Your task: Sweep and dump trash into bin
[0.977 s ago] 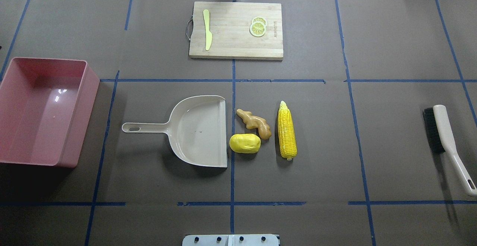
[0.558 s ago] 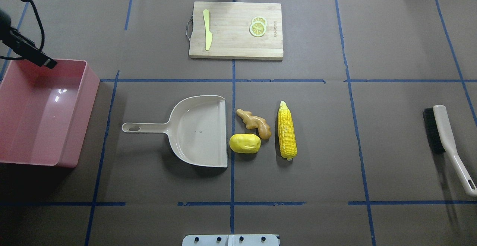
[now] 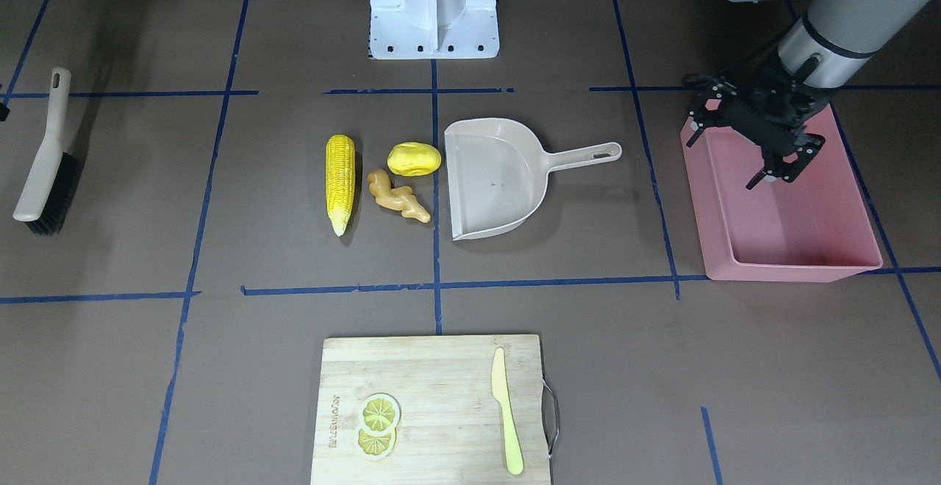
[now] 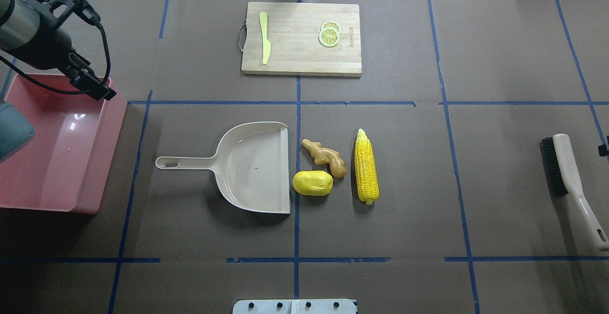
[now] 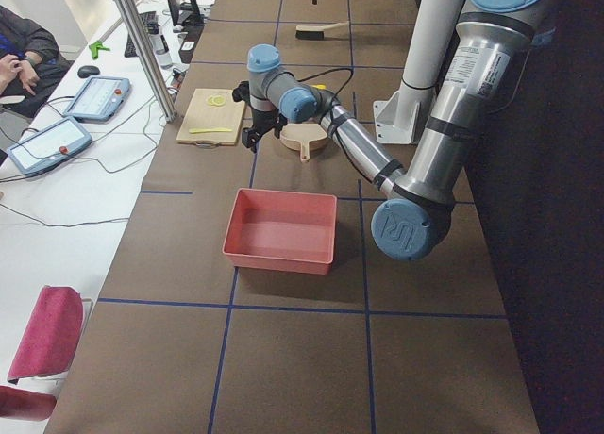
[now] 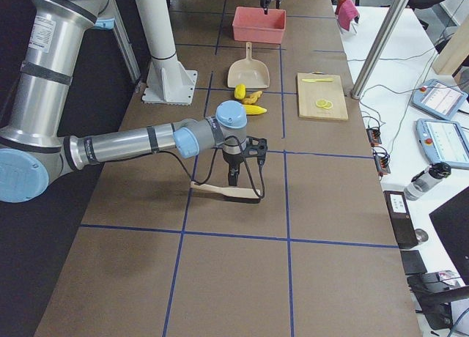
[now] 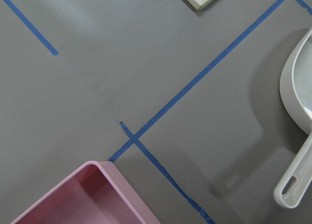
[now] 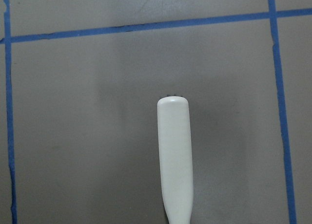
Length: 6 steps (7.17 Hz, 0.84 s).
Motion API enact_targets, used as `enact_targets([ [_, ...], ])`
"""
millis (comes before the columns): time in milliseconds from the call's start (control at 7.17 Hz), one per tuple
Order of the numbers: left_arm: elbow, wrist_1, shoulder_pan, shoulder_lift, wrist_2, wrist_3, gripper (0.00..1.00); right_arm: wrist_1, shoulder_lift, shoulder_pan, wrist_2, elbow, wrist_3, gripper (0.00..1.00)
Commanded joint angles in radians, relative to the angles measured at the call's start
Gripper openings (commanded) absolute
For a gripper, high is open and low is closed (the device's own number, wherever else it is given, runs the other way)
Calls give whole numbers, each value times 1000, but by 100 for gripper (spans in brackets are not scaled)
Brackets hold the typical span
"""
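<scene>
Yellow toy-food trash [image 4: 312, 183] is laid just off the beige plastic dustpan [image 4: 257, 166]; its handle [image 4: 185, 162] is pointed toward the wide-open left gripper [image 3: 722, 163] (hung above the pink plastic bin [image 4: 107, 161]); right gripper [image 6: 233, 179] can't be judged.

The dustpan [image 4: 252, 166] lies mid-table, its handle pointing to the robot's left and its mouth to the right. Just right of the mouth sit the potato-like lump [image 4: 312, 183] and, behind it, the ginger root [image 4: 325, 157]. The corn cob [image 4: 366, 166] lies further right, parallel to the mouth. The bin [image 4: 52, 161] stands well left of the dustpan's handle. Far behind the dustpan lies the cutting board [image 4: 299, 52], with the knife [image 4: 264, 38] on its left part and the overlapping lemon slices [image 4: 329, 34] on its right. The brush [image 4: 568, 181] lies far right of the dustpan.
</scene>
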Motion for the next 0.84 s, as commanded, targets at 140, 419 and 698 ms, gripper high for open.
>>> enact_targets([
  [140, 2, 0, 40, -16, 1, -3, 100, 338, -36, -157, -52, -146, 221, 100],
  [419, 9, -3, 40, -18, 1, 0, 100, 348, -45, -230, -54, -188, 229, 100],
  [698, 14, -1, 42, -24, 1, 0, 100, 345, -77, -256, -54, -188, 231, 99],
])
